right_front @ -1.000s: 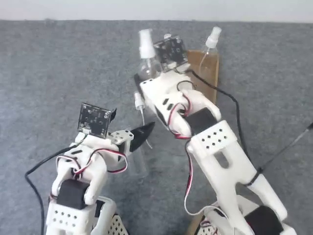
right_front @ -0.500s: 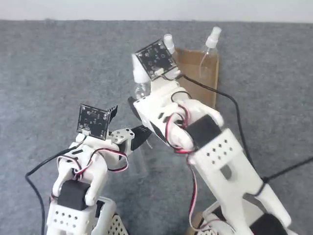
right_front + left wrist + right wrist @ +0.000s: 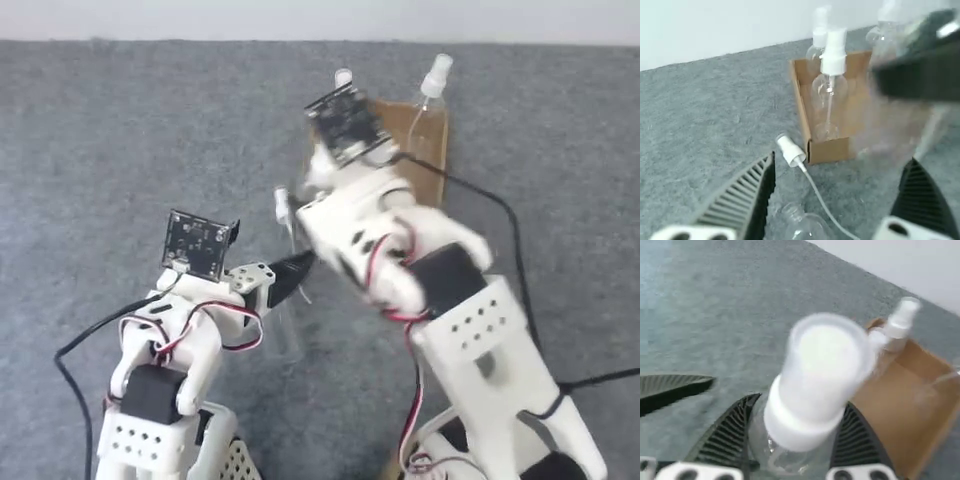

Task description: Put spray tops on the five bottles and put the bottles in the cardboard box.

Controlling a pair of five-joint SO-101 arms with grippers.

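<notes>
A grey tabletop (image 3: 120,120) is backed by a pale wall (image 3: 200,18); a capped bottle (image 3: 815,380) is clenched in the right claw (image 3: 790,440); the left claw (image 3: 840,167) is released.

White printed shells on left arm (image 3: 165,345) and right arm (image 3: 480,320), black servo blocks (image 3: 150,395), red-white-black wire bundles (image 3: 178,335), thick black cables (image 3: 60,360). Perforated base plates (image 3: 140,440). Dark camera boards (image 3: 197,245) at wrists. Black ribbed pincer fingers (image 3: 747,195), white mounts.

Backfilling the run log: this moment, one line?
right gripper: shut on capped bottle, by cardboard box | left gripper: open, near uncapped bottle | loose spray top: lying beside box
</notes>
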